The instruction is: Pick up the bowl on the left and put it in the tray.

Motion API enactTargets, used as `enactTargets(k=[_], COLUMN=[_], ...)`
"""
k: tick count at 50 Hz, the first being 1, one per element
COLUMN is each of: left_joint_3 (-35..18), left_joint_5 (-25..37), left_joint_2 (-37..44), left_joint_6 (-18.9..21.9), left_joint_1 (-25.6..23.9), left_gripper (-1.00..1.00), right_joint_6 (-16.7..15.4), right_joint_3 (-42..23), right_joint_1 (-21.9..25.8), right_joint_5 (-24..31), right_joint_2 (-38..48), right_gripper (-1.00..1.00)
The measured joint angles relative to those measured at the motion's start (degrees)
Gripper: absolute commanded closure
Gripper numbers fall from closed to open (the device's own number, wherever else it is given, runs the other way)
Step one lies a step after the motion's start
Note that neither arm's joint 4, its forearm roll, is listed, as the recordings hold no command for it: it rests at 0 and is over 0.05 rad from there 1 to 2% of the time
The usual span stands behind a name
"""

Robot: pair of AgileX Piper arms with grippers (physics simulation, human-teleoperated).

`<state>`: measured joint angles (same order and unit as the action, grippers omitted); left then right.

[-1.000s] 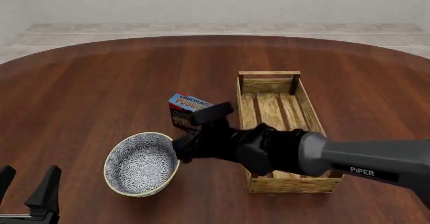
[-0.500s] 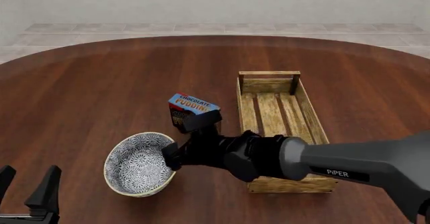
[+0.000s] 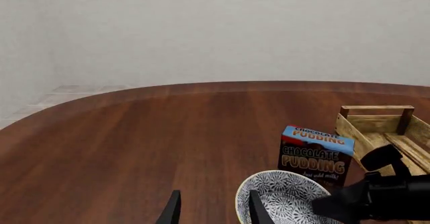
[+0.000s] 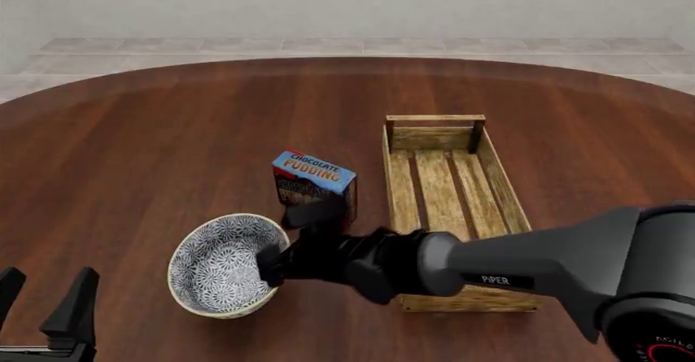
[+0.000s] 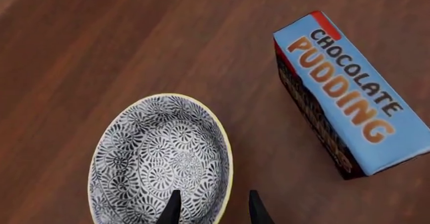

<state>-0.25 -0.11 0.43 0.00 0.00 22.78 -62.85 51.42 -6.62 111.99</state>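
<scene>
right end effector [image 4: 285, 252] lower than before, parted fingers straddling bowl [image 4: 223, 266] rim, left end effector [image 4: 44, 309] released

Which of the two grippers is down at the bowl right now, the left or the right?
The right gripper, reaching across with its fingers straddling the bowl's right-side rim. The left gripper sits open at the table's near edge, apart from it.

Front view: fixed, high, behind arms, facing forward-down over whole table [image 4: 130, 134]. Left wrist view: low, near tabletop, facing horizontally toward pudding box [image 3: 314, 155], back wall behind. Right wrist view: close above bowl rim, facing steeply down. All three share pudding box [image 4: 312, 181].
</scene>
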Motion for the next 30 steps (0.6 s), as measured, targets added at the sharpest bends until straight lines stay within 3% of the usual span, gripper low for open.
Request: enactTargets(k=[26,27,30], left_joint_3=[0.0,0.0,0.0], left_joint_5=[0.0,0.0,0.0], left_joint_2=[0.0,0.0,0.0], left_joint_6=[0.0,0.0,0.0], left_joint_1=[0.0,0.0,0.0], left_gripper=[-1.0,-1.0,-1.0], right_joint_6=[3.1,3.2,3.6], right_joint_3=[-2.9,-2.9,-2.6], right_joint_1=[0.9,1.0,1.2], right_joint_5=[-2.8,-3.0,-3.6], right_joint_2=[5.6,5.6,5.7], right_gripper=[-1.0,1.0,1.0])
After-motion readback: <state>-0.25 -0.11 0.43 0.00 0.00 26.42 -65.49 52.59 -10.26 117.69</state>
